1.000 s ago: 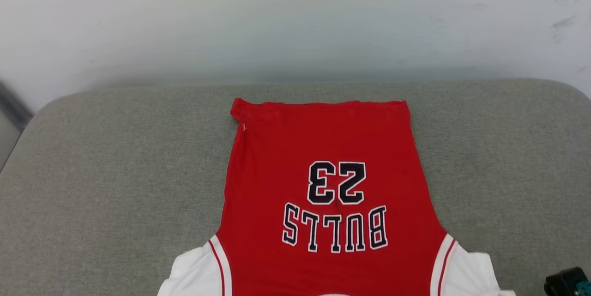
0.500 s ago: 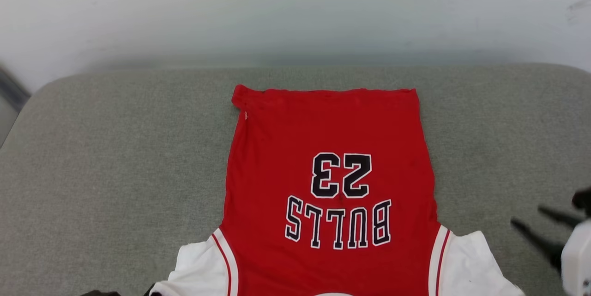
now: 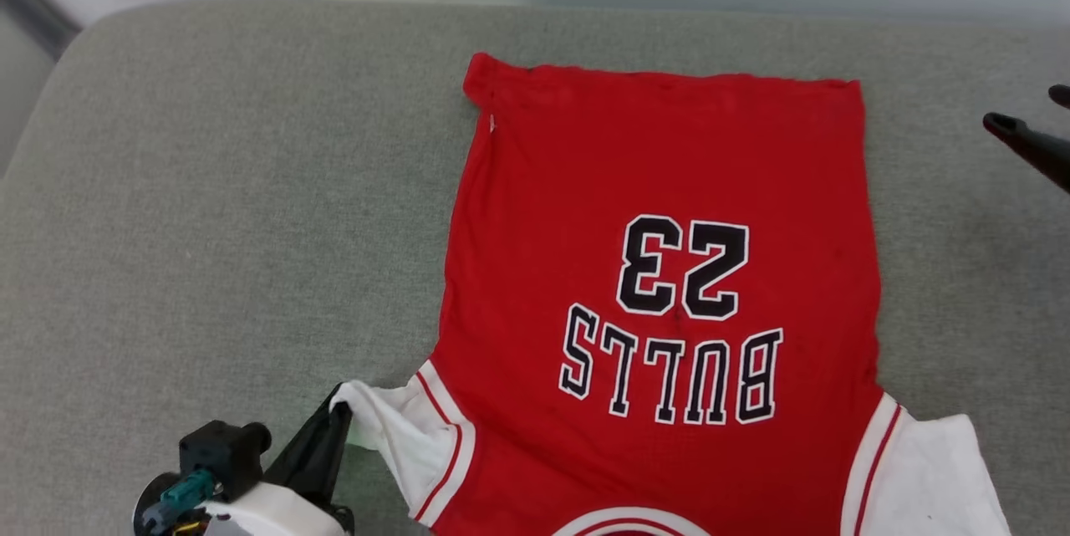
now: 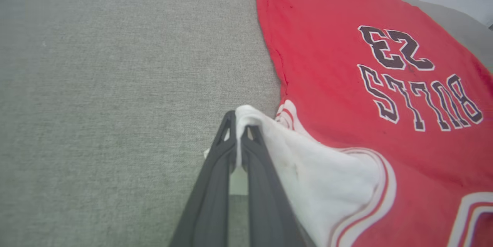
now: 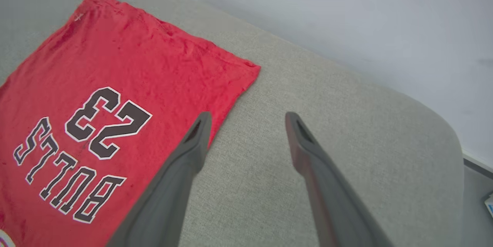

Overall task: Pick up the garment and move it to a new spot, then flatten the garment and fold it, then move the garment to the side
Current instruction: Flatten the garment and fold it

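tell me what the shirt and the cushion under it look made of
Shirt: soft thin knit, matte, maybe cotton or polyester; it creases and drapes limply at the lifted sleeve. Cushion: grey woven upholstery, matte, flecked weave visible; rounded corners suggest padding.

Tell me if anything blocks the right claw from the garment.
Nothing visible does. The open right claw hangs over bare grey cushion, just beside the red edge of the garment, near its far hem corner.
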Controlling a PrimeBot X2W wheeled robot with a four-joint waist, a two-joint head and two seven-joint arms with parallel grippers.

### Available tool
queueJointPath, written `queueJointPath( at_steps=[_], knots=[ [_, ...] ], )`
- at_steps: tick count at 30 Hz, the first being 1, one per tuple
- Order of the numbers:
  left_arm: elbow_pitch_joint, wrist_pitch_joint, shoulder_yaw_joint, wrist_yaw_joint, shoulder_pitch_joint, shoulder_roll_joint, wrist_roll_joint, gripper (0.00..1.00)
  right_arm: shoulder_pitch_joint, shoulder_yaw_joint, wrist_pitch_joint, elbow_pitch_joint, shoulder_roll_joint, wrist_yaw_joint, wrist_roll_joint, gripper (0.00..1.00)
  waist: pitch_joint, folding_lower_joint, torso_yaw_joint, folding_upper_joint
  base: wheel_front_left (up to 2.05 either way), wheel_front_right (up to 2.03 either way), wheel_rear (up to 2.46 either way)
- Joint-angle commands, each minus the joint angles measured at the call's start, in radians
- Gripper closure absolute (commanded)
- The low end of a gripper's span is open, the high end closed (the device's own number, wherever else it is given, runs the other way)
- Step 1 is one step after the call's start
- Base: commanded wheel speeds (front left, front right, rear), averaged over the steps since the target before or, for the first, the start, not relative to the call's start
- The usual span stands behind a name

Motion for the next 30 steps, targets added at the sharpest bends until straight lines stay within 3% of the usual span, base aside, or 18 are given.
queueJointPath(
  at_steps=[1, 6, 11, 19, 27, 28, 29, 30],
  knots=[
    [-0.007, -0.003, 0.006, -0.006, -0.023, -0.004, 0.009, 1.00, -0.042, 0.002, 0.061, 0.016, 0.014, -0.001, 0.004, 0.00, 0.079, -0.0002, 0.061, -0.0001, 0.00, 0.00, 0.00],
    [-0.035, -0.003, 0.018, -0.023, -0.074, -0.041, 0.057, 1.00, -0.193, 0.003, 0.330, 0.110, 0.049, -0.001, -0.061, 0.00, 0.169, -0.0002, 0.117, -0.0001, 0.00, 0.00, 0.00],
    [-0.042, -0.003, 0.019, -0.041, -0.126, -0.086, 0.101, 1.00, -0.305, -0.043, 0.469, 0.212, 0.111, -0.001, -0.155, 0.00, 0.251, -0.0002, 0.166, -0.0001, 0.00, 0.00, 0.00],
    [-0.055, -0.003, 0.040, -0.070, -0.167, -0.149, 0.159, 1.00, -0.381, -0.117, 0.547, 0.315, 0.185, -0.001, -0.288, 0.00, 0.351, -0.0002, 0.221, -0.0001, 0.00, 0.00, 0.00],
    [-0.055, -0.002, 0.063, -0.088, -0.174, -0.185, 0.201, 1.00, -0.281, -0.117, 0.575, 0.352, 0.217, 0.000, -0.320, 0.00, 0.383, -0.0002, 0.233, -0.0001, 0.00, 0.00, 0.00],
    [-0.052, -0.002, 0.066, -0.091, -0.174, -0.187, 0.205, 1.00, -0.272, -0.116, 0.575, 0.350, 0.217, 0.000, -0.319, 0.13, 0.383, -0.0002, 0.232, -0.0001, 0.00, 0.00, 0.00],
    [-0.049, -0.002, 0.069, -0.093, -0.175, -0.189, 0.210, 1.00, -0.267, -0.116, 0.571, 0.345, 0.216, 0.000, -0.320, 1.00, 0.380, -0.0002, 0.230, -0.0001, 0.00, 0.00, 0.00],
    [-0.045, -0.002, 0.072, -0.093, -0.175, -0.191, 0.213, 1.00, -0.265, -0.116, 0.572, 0.341, 0.215, 0.000, -0.318, 1.00, 0.375, -0.0002, 0.228, -0.0001, 0.00, 0.00, 0.00]
  ],
)
